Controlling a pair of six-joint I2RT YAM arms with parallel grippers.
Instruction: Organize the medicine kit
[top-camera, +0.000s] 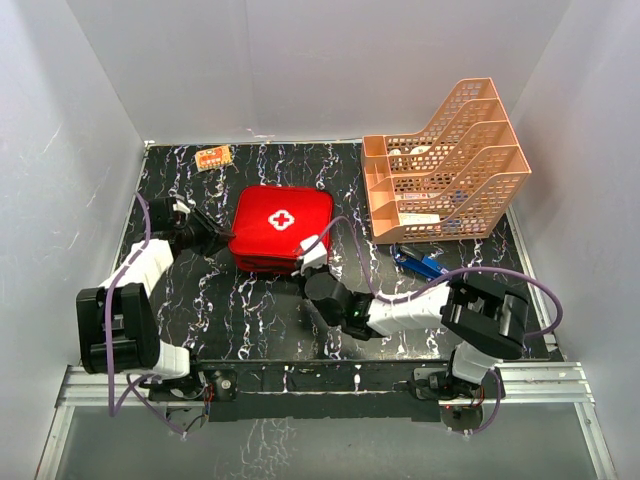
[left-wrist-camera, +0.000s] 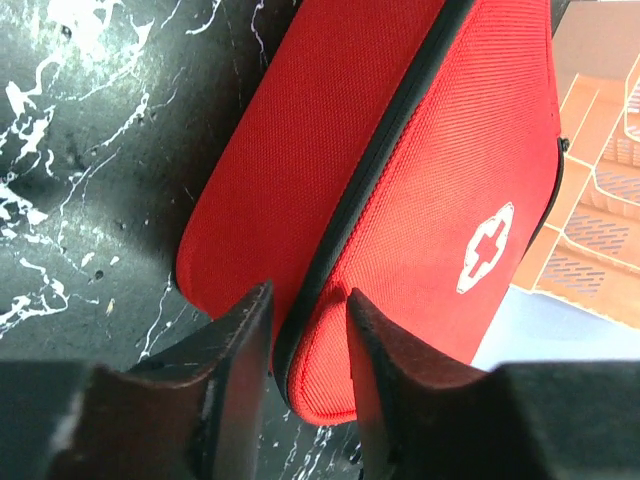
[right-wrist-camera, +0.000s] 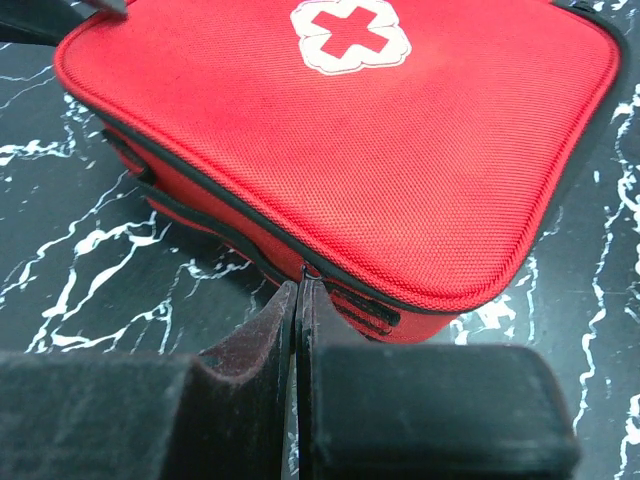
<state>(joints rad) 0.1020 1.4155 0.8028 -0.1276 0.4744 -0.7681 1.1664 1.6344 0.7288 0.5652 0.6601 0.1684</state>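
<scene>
Medicine kit (top-camera: 280, 226) beside orange tray (top-camera: 452, 205); blue object (top-camera: 424, 265), perhaps pens, nearby

Overhead cam wide; wrist cams close, sharing kit (top-camera: 262, 235)

Orange tiered tray (top-camera: 490, 190) at far right, blue item (top-camera: 425, 265) before it, small packet (top-camera: 213, 157) far left.

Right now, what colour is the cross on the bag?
Red, on a white patch; the cross shows best in right wrist view.
</scene>
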